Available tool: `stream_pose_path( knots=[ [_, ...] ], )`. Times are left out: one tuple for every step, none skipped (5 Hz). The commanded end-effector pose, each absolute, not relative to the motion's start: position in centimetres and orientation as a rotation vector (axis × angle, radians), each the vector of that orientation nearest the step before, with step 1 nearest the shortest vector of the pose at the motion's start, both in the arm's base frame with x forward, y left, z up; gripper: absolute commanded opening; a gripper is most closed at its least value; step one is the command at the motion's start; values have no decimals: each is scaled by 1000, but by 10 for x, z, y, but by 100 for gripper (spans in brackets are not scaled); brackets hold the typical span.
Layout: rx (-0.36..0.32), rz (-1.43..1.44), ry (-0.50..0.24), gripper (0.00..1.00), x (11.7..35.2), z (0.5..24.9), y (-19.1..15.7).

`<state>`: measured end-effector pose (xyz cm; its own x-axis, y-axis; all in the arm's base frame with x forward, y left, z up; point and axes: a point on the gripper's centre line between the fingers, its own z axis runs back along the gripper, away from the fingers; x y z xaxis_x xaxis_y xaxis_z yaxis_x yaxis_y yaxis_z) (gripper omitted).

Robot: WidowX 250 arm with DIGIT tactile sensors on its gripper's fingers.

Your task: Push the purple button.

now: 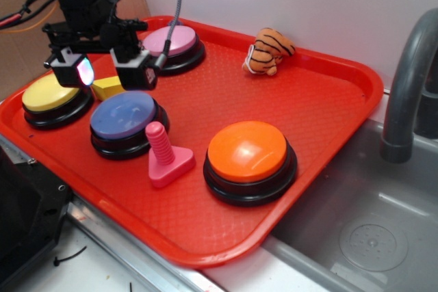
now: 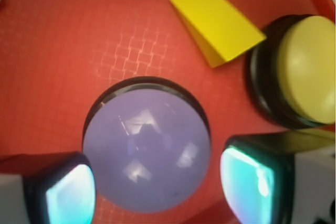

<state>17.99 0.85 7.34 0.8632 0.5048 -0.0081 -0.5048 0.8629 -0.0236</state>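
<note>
Large round push button with glossy periwinkle-purple domed plastic top on black base [image 1: 124,116] [image 2: 147,149] is sitting upright on red plastic tray [image 1: 321,94], near its front-left edge.

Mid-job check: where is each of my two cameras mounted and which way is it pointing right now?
Exterior: sits off the tray's front corner, raised, looking down across it toward the wall; shows the arm and the open gripper hanging above the purple button.
Wrist: rides on the gripper, looking straight down; both fingertips frame the bottom edge, the purple button between them.
Shared: purple button, yellow button, yellow block, red tray.
</note>
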Motion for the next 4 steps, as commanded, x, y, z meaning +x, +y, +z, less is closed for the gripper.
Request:
stream_pose_path(
  knots=[
    [-21, 520, 43, 100, 178, 46, 11],
    [-21, 520, 62, 100, 178, 41, 11],
    [5, 490, 57, 100, 177, 55, 12],
    [27, 462, 25, 100, 178, 81, 15]
  ],
)
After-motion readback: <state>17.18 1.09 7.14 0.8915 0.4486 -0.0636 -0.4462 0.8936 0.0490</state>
